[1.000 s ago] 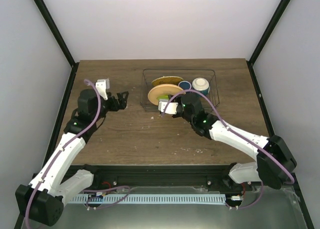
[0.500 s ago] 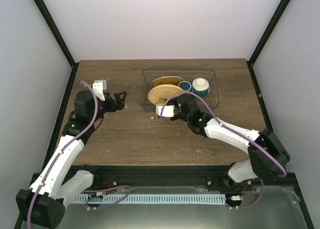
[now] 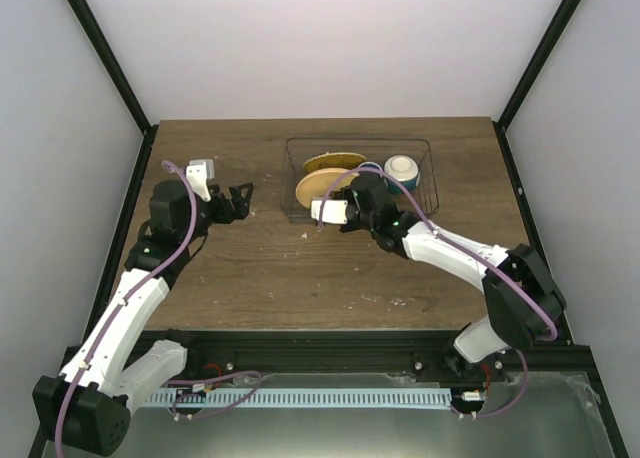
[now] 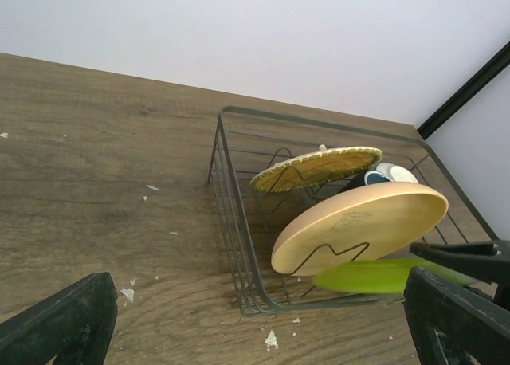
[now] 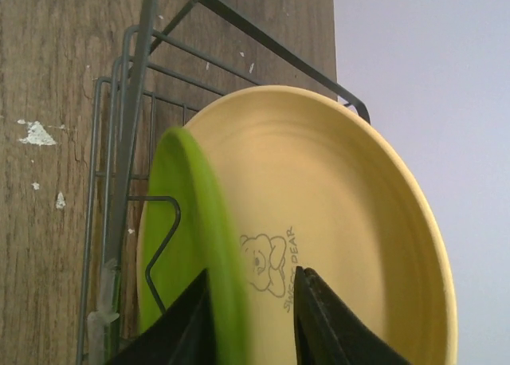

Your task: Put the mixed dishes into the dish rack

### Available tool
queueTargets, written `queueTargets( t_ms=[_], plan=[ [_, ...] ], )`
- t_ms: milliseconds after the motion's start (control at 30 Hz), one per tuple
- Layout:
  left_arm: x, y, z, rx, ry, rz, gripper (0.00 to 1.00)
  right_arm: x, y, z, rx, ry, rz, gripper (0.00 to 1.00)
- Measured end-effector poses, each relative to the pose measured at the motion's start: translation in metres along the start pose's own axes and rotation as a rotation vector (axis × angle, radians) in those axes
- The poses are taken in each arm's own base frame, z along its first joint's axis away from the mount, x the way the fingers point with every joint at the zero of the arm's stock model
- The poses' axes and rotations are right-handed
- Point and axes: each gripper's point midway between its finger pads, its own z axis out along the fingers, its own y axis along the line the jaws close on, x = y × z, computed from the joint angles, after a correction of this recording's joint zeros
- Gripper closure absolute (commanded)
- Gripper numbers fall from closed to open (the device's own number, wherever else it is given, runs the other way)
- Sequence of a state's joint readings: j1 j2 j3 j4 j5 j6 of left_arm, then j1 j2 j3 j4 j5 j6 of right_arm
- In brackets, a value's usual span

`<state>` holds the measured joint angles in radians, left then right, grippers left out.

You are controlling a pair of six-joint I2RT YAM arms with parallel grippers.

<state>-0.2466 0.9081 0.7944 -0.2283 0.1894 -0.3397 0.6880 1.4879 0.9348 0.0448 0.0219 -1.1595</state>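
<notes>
Your right fingers (image 5: 323, 325) straddle the rim of the yellow-green plate (image 5: 195, 221), which stands on edge straight ahead of them inside the dish rack (image 5: 139, 78). They are opening to let go of it. A pale yellow plate (image 5: 335, 206) leans just beside it. Your left fingers (image 4: 56, 325) gape, well apart from the rack.
</notes>
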Motion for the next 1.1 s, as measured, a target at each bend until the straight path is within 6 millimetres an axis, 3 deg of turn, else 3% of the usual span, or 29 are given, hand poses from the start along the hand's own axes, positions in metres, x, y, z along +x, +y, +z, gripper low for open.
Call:
queueTargets(
  t_ms=[467,600,700,867,967,1100],
  plan=[
    [0.003,0.003,0.005,-0.003,0.013,-0.005,0.00,0.004,-0.004,0.000,-0.019,0.007,0.047,0.46],
    [0.007,0.005,0.008,-0.009,0.024,-0.012,0.00,-0.001,-0.025,-0.023,0.042,0.002,0.124,0.29],
    [0.011,0.010,0.014,-0.025,0.037,-0.035,0.00,-0.007,-0.056,-0.052,0.149,-0.022,0.251,0.01],
    [0.022,0.021,0.025,-0.064,0.076,-0.070,0.00,-0.005,-0.102,-0.099,0.329,-0.054,0.534,0.00],
    [0.025,0.024,0.028,-0.076,0.087,-0.080,0.00,0.014,-0.121,-0.107,0.364,-0.051,0.703,0.00],
    [0.024,0.027,0.032,-0.088,0.094,-0.083,0.00,0.092,-0.155,-0.122,0.469,-0.022,0.965,0.00]
  ],
)
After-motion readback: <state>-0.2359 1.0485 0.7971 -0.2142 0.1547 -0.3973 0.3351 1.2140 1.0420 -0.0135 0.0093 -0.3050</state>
